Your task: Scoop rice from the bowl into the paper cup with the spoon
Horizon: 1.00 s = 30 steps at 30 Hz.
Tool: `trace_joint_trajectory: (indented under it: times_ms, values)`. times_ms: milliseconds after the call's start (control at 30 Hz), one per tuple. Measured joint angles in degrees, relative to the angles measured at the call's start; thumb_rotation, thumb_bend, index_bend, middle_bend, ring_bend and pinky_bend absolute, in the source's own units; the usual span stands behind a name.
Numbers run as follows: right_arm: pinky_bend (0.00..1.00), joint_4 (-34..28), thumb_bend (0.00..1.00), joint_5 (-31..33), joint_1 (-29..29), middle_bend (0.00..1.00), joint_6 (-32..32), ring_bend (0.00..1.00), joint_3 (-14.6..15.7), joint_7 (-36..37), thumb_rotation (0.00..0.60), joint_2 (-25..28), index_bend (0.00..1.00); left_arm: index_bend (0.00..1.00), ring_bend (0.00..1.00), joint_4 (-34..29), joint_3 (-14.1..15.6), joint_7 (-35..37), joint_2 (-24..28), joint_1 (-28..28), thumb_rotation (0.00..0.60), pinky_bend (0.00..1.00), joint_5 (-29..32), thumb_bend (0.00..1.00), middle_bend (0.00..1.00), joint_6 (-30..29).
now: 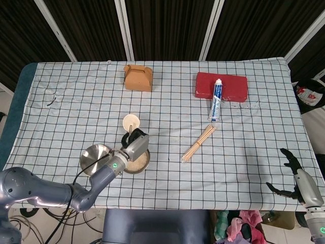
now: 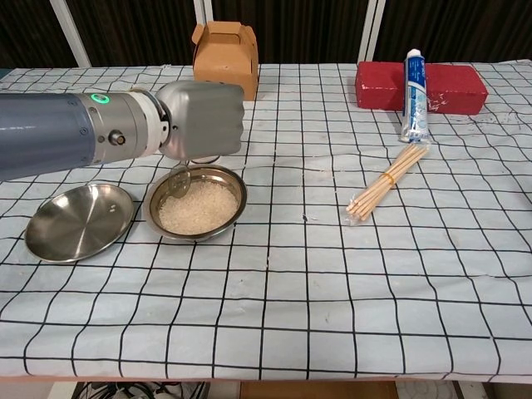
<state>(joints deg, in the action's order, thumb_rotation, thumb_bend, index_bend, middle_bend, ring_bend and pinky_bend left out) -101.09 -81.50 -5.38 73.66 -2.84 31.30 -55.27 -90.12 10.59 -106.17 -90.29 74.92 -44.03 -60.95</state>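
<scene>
Spoon (image 2: 179, 180) gripped by left robot hand (image 2: 202, 120), chest and head views; right robot hand (image 1: 294, 178) open, head view only.

A white cloth (image 2: 332, 274) with a black grid is covering the surface. White rice (image 2: 198, 208) is filling a silver bowl (image 2: 236, 189); a red block (image 2: 449, 86) and tan box (image 2: 224, 46) are showing behind.

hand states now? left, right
Left hand: holding the spoon over the rice bowl.
Right hand: open, holding nothing.
</scene>
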Motion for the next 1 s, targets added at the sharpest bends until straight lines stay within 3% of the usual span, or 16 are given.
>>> trace_joint_trajectory:
  times_ms: [600, 1000]
  values:
    - [0.18, 0.1, 0.17, -0.1, 0.0, 0.0, 0.0, 0.0, 0.0, 0.5, 0.6, 0.1, 0.0, 0.77, 1.0, 0.7, -1.3, -4.8, -7.6, -0.3, 0.6, 1.0, 7.1, 0.48, 1.0, -5.5]
    - [0.18, 0.1, 0.17, -0.1, 0.0, 0.0, 0.1, 0.0, 0.0, 0.6, 0.6, 0.1, 0.0, 0.77, 1.0, -0.2, -6.3, -4.4, -13.9, -3.0, 0.6, 1.0, 15.2, 0.49, 1.0, -13.5]
